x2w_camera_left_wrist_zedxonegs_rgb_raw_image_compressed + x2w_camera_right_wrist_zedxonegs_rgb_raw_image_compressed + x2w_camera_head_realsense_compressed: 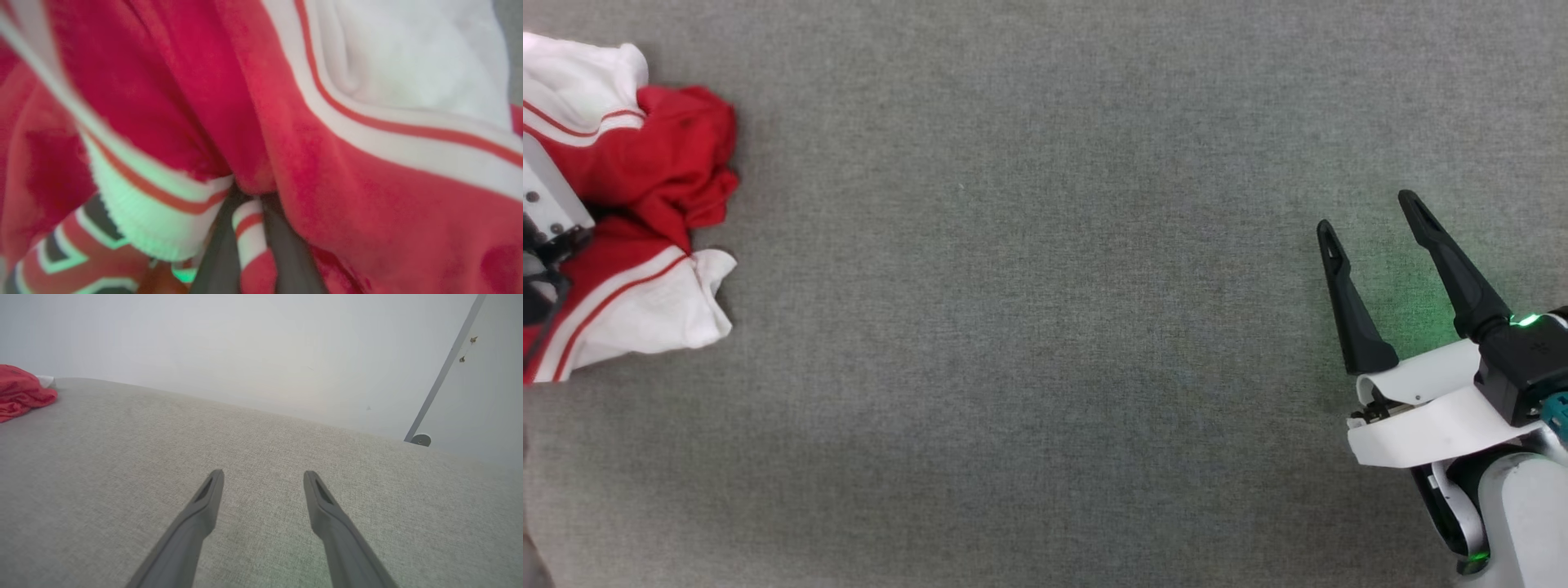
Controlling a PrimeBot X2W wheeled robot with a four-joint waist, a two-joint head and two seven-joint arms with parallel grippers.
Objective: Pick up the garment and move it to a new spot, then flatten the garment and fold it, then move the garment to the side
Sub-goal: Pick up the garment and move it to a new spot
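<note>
Head view, from the left: the red jersey T-shirt point(645, 163) lies crumpled at the far left edge of the grey fabric surface point(1029, 327), its white sleeve ends and red-white stripe trim bunched above and below a red fold, and the left arm's pale wrist point(547, 204) sits on top of it with the fingers buried in the cloth. Well apart, at the lower right, the right gripper point(1368, 211) hangs over bare surface with its two dark fingers spread wide and nothing between them – a green light point(1525, 320) glows at its base. Left wrist view: the jersey T-shirt point(347, 183) is pressed close to the lens, and the left gripper point(250, 196) has its fingers point(220, 261) drawn nearly together on a narrow striped fold – a pinch on the cloth. Right wrist view: the jersey T-shirt point(20, 392) shows as a red heap at the far left by the surface's point(245, 457) edge, and the right gripper point(263, 472) stands wide apart and empty, a pale wall point(245, 335) beyond
</note>
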